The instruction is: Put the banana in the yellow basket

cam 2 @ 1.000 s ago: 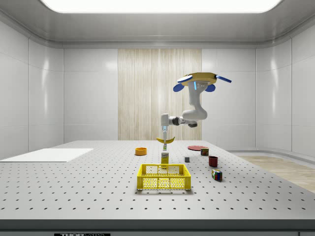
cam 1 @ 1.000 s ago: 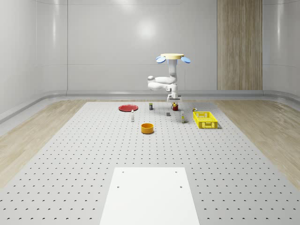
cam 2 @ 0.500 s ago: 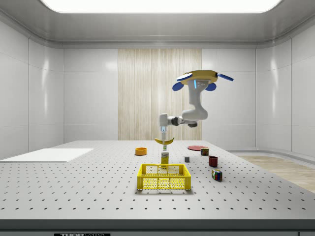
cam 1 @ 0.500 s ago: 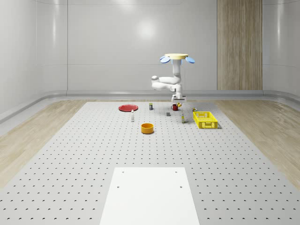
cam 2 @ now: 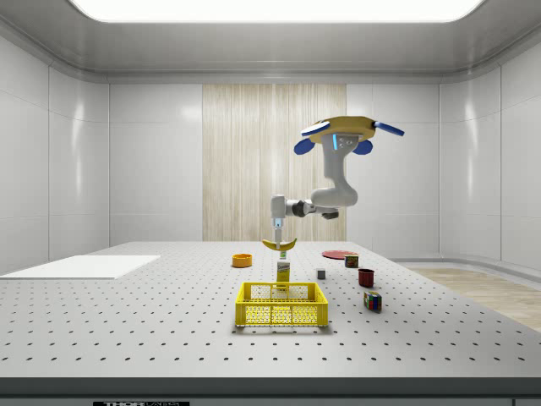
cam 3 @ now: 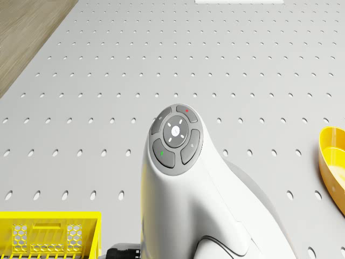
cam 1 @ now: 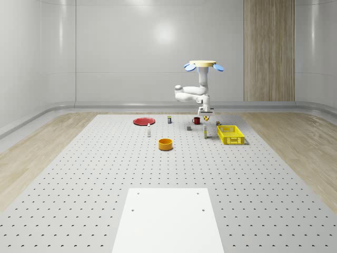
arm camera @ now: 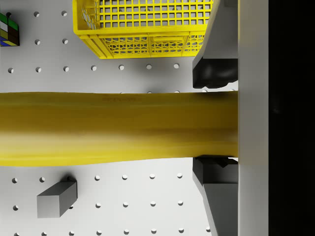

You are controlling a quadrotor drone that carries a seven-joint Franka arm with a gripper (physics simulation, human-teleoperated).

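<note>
1. The pincer point(cam 2: 276, 238) is clamped on the banana point(cam 2: 279, 245), which hangs in the air above the counter point(cam 2: 127, 321), short of the yellow basket point(cam 2: 281, 304). In the wrist view the banana point(arm camera: 118, 128) runs crosswise between the dark finger pads point(arm camera: 216, 73), with the yellow basket point(arm camera: 147, 24) off to one side of it rather than underneath.

2. The drone point(cam 2: 342, 134) hovers high over the counter, behind the basket in the side view, with the arm reaching out and down from it.

3. To do the carry well, I would bring the banana over the middle of the basket before lowering. It is long, so it should lie along the basket's longer side and not catch on a wall.

4. Keep the grip firm until the banana is low between the walls (a release from this height could bounce it out).

5. Mind the small carton point(cam 2: 283, 271) standing just behind the basket in the side view; the descent should stay clear of it.

6. Against the earlier frames, the drone point(cam 1: 202, 65) has shifted towards the whole-scene view's right, nearer the basket point(cam 1: 230, 134). In the side view the banana has crept slightly to the left and a little lower.
</note>
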